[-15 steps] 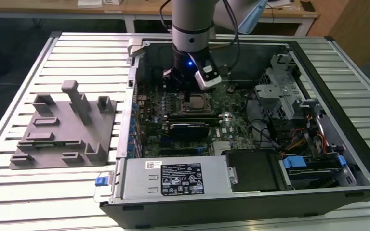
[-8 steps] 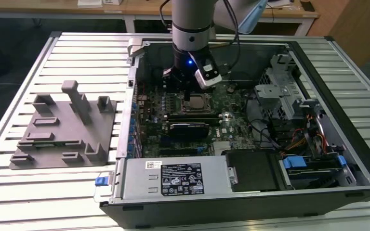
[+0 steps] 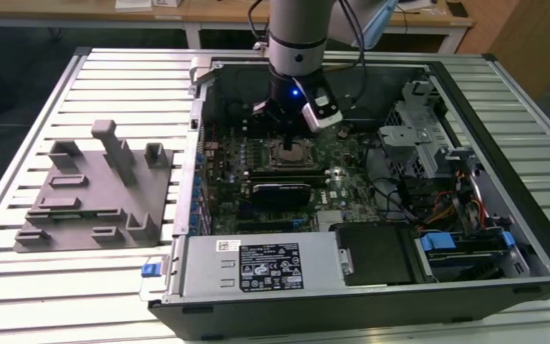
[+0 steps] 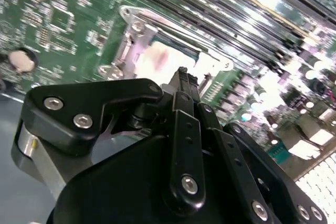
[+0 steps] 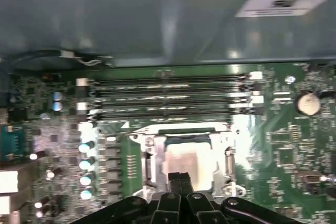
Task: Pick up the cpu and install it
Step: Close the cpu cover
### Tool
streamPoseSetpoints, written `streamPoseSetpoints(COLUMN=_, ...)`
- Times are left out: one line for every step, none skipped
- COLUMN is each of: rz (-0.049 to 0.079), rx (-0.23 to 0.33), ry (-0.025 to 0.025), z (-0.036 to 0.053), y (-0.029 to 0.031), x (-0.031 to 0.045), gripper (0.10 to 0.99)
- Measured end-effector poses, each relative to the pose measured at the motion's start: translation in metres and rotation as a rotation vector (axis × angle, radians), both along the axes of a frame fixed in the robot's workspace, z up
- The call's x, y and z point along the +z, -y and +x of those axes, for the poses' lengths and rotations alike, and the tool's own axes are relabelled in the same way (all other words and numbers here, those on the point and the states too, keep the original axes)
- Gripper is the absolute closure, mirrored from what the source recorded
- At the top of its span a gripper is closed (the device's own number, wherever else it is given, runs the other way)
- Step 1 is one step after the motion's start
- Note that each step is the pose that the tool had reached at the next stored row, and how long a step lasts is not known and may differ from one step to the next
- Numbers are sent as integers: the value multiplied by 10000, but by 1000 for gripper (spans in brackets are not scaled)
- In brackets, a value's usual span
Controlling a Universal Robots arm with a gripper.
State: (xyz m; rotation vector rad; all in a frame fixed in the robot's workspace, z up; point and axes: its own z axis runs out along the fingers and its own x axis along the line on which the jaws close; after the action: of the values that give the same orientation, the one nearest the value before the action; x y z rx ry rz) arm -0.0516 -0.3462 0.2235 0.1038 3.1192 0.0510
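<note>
The cpu (image 3: 295, 152) is a silvery square chip lying flat inside the metal-framed socket (image 5: 149, 157) on the green motherboard, within the open computer case. In both wrist views its pale top (image 5: 190, 157) (image 4: 156, 59) shows just beyond the black fingertips. My gripper (image 3: 288, 136) hangs straight over the socket, a little above the chip. Its two fingers (image 5: 175, 182) are pressed together with nothing between them, so the gripper (image 5: 181, 178) (image 4: 182, 73) is shut. I cannot tell whether the tips touch the chip.
Memory slots (image 5: 168, 97) run beside the socket, toward the case wall (image 5: 157, 24). A grey block fixture (image 3: 94, 193) with upright posts stands on the slatted table at the exterior view's left. The power supply (image 3: 256, 265) and drive cage (image 3: 430, 143) crowd the case.
</note>
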Motion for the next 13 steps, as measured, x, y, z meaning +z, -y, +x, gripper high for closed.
streamPoseSetpoints(rz=-1, rx=0, ry=0, z=30, y=0, x=0, gripper=980)
streamPoseSetpoints(rz=0, rx=0, ry=0, z=57, y=0, x=0, gripper=980)
streamPoseSetpoints(rz=0, rx=1, ry=0, z=77, y=0, x=0, gripper=980)
streamPoseSetpoints(rz=0, rx=-7, ry=0, z=87, y=0, x=0, gripper=980)
streamPoseSetpoints(rz=0, rx=-40, ry=0, z=90, y=0, x=0, gripper=980)
streamPoseSetpoints(rz=0, rx=-117, ry=1, z=91, y=-1, x=0, gripper=980)
streamPoseSetpoints(rz=0, rx=-210, ry=0, z=91, y=-2, x=0, gripper=980)
streamPoseSetpoints(rz=0, rx=-313, ry=0, z=91, y=-2, x=0, gripper=980)
streamPoseSetpoints(rz=0, rx=-338, ry=-1, z=91, y=-2, x=3, gripper=980)
streamPoseSetpoints(rz=3, rx=-353, ry=-1, z=91, y=-2, x=10, gripper=980)
streamPoseSetpoints(rz=8, rx=-364, ry=0, z=91, y=-2, x=21, gripper=980)
streamPoseSetpoints(rz=7, rx=-373, ry=-1, z=91, y=-2, x=38, gripper=980)
streamPoseSetpoints(rz=9, rx=-378, ry=-1, z=91, y=-2, x=58, gripper=980)
